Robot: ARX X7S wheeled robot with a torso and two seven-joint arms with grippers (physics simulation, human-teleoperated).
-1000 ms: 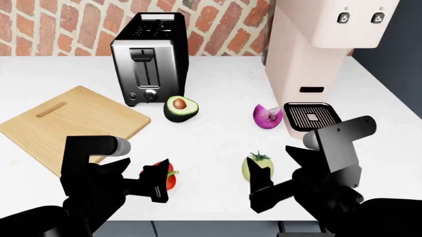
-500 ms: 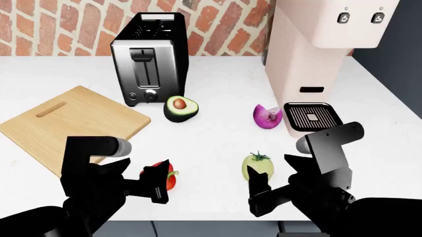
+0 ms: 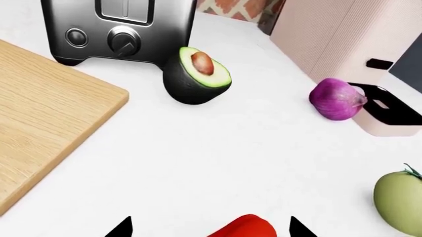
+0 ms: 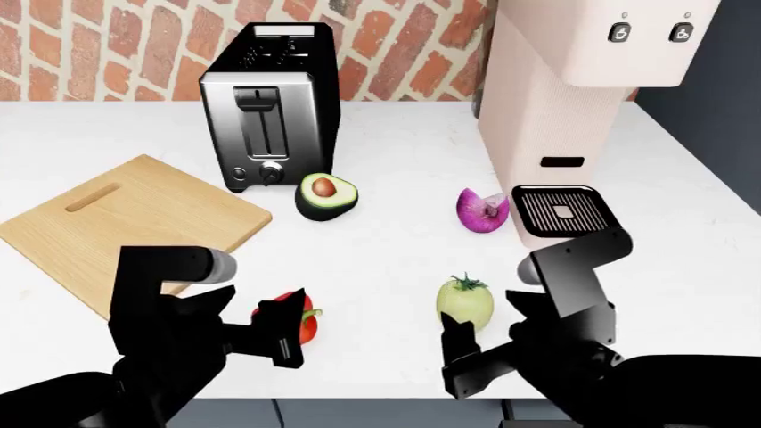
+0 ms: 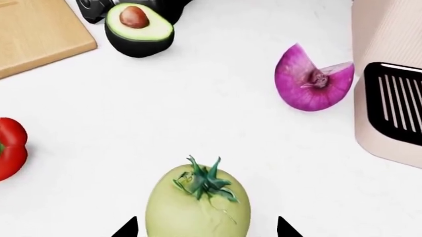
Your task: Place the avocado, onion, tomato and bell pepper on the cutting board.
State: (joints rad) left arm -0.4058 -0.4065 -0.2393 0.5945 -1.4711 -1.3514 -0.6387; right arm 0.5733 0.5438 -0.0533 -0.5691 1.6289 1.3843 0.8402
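The light-wood cutting board (image 4: 119, 223) lies bare at the left. The avocado (image 4: 324, 195) sits by the toaster, and the onion (image 4: 482, 210) sits by the coffee machine's tray. The bell pepper (image 4: 306, 323) is near the front edge, between the fingertips of my open left gripper (image 4: 252, 323). In the left wrist view only the pepper's top (image 3: 247, 227) shows, inside the gripper (image 3: 209, 229). The tomato (image 4: 465, 301) stands upright between the fingertips of my open right gripper (image 4: 494, 325). In the right wrist view there are gaps on both sides of the tomato (image 5: 197, 207) inside the gripper (image 5: 206, 229).
A steel toaster (image 4: 267, 102) stands behind the avocado, close to the board's far corner. A tall pink coffee machine (image 4: 571, 98) with a black drip tray (image 4: 561, 211) stands at the right, beside the onion. A brick wall (image 4: 107, 45) backs the white counter (image 4: 393, 250).
My right arm has drawn back and to the left, so more of the tomato shows in the head view. The left arm and the vegetables have not moved.
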